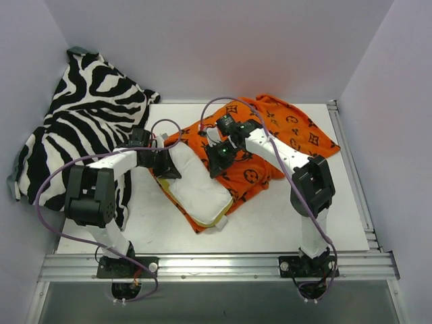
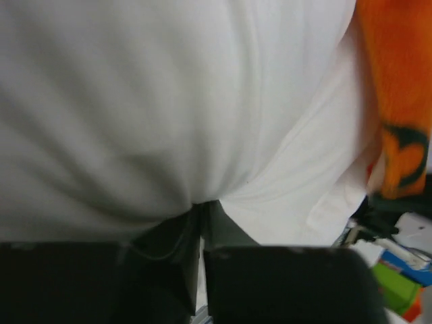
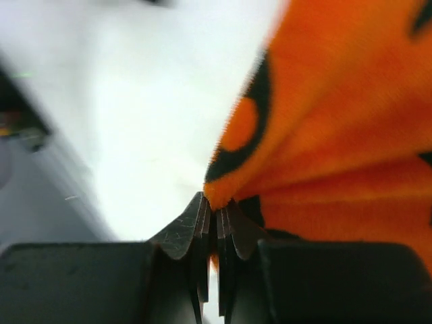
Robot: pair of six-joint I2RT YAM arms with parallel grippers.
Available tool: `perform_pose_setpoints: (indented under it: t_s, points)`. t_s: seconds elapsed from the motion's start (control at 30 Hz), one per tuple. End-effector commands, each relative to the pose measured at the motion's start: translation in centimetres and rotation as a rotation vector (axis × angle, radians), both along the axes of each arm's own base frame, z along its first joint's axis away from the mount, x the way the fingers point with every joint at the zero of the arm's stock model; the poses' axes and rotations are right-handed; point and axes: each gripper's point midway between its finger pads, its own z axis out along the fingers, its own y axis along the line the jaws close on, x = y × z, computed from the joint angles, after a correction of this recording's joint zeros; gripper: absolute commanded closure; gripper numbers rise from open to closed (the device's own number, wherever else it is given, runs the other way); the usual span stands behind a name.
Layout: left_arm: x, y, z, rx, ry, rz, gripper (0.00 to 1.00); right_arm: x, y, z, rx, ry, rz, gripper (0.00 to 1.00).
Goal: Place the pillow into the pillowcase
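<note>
Left gripper (image 2: 200,210) pinching pillow (image 2: 169,101), right gripper (image 3: 214,206) clamped on pillowcase (image 3: 337,135), zebra cloth (image 1: 81,121) far left

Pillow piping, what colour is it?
Yellow, edging the white pillow; best in the top external view.

1 pillow (image 1: 199,185) — 1 pillowcase (image 1: 290,131) — 1 cloth (image 1: 88,115)

Reaches from the near-left base with the left arm (image 1: 111,165), elbow bent, forearm pointing right toward the middle. Pinches the left claw (image 2: 201,210) almost closed on a gathered fold of the pillow (image 2: 169,101). Leans in from the near-right base with the right arm (image 1: 283,152), forearm angled up and left, wrist bent downward. Clamps the right claw (image 3: 212,206) tight, fingertips together, on an edge of the pillowcase (image 3: 337,135). Holds both claws near each other, apart.
</note>
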Motion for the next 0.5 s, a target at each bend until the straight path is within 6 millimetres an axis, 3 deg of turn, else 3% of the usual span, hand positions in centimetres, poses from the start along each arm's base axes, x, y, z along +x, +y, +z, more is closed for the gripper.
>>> perform_pose_setpoints:
  t_s: [0.0, 0.03, 0.07, 0.1, 0.17, 0.2, 0.23, 0.27, 0.33, 0.4, 0.47]
  points:
    - [3.0, -3.5, 2.4, -0.234, -0.077, 0.064, 0.97, -11.3, 8.1, 12.2, 0.459, 0.276, 0.311, 1.0]
    - [4.0, -4.0, 3.2, -0.264, -0.121, 0.07, 1.0, -13.3, 9.3, 14.5, 0.54, 0.342, 0.393, 1.0]
    - [4.2, -4.6, 3.8, -0.293, -0.107, 0.09, 1.0, -14.0, 9.7, 15.1, 0.545, 0.377, 0.396, 1.0]
    - [4.6, -4.8, 4.4, -0.314, -0.126, 0.098, 1.0, -13.2, 9.4, 14.8, 0.552, 0.383, 0.383, 1.0]
    - [5.1, -4.9, 5.3, -0.346, -0.128, 0.127, 1.0, -11.3, 8.5, 12.4, 0.53, 0.433, 0.32, 1.0]
    - [5.0, -4.8, 5.5, -0.351, -0.132, 0.134, 1.0, -9.0, 7.2, 11.6, 0.533, 0.45, 0.252, 1.0]
    - [4.7, -4.7, 5.3, -0.356, -0.129, 0.141, 1.0, -8.0, 6.6, 10.2, 0.521, 0.469, 0.223, 1.0]
    - [4.5, -4.8, 5.3, -0.366, -0.118, 0.15, 1.0, -6.9, 5.4, 7.9, 0.449, 0.43, 0.175, 1.0]
    - [3.8, -4.6, 4.8, -0.357, -0.107, 0.164, 1.0, -6.2, 2.5, 5.1, 0.345, 0.347, 0.21, 1.0]
    - [3.4, -4.0, 4.7, -0.337, -0.12, 0.173, 1.0, -5.8, 0.1, 3.1, 0.184, 0.287, 0.195, 0.78]
    - [2.5, -3.6, 3.9, -0.311, -0.111, 0.169, 1.0, -5.3, -2.1, 3.5, 0.153, 0.262, 0.156, 0.49]
